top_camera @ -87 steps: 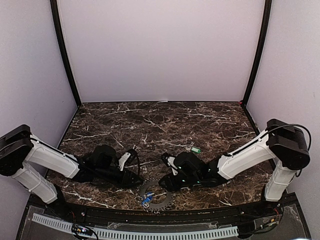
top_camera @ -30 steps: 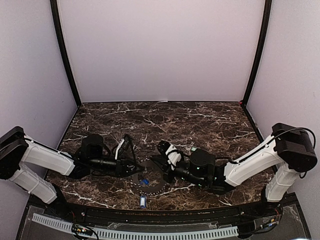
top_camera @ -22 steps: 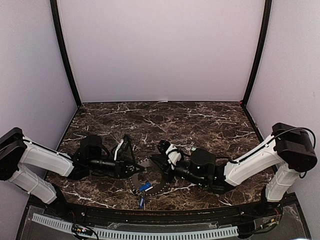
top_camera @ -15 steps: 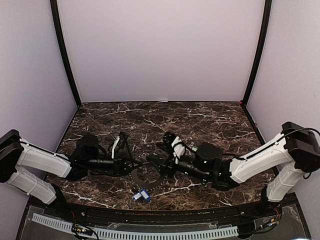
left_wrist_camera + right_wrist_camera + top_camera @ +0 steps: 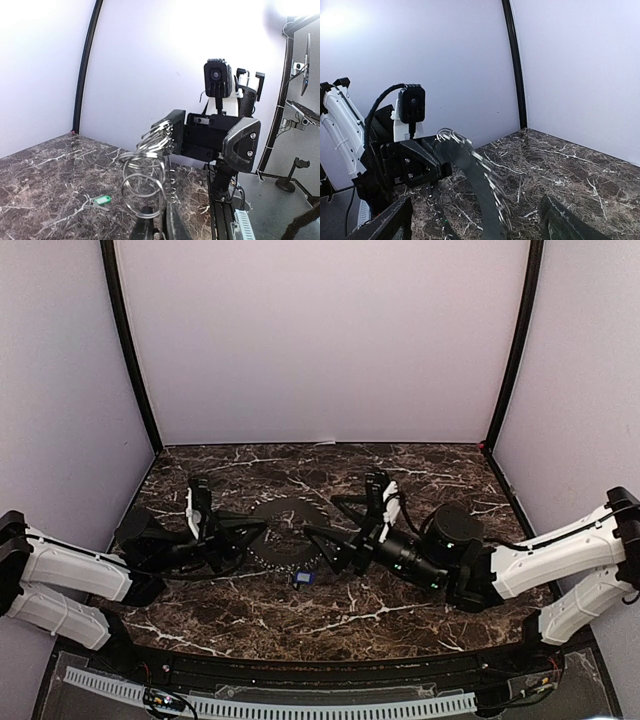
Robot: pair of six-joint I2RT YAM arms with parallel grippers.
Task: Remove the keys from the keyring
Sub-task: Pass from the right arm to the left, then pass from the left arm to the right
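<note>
Only left jaws pinch keyring (image 5: 283,530).

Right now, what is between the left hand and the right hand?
The flat dark-grey toothed ring, pinched by the left hand and reaching toward the open right hand. The top view shows it best.

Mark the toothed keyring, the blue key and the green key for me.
keyring (image 5: 285,508), top view, far band of the toothed rim.
blue key (image 5: 303,578), top view, its blue head.
green key (image 5: 102,200), left wrist view, its green head.
</note>
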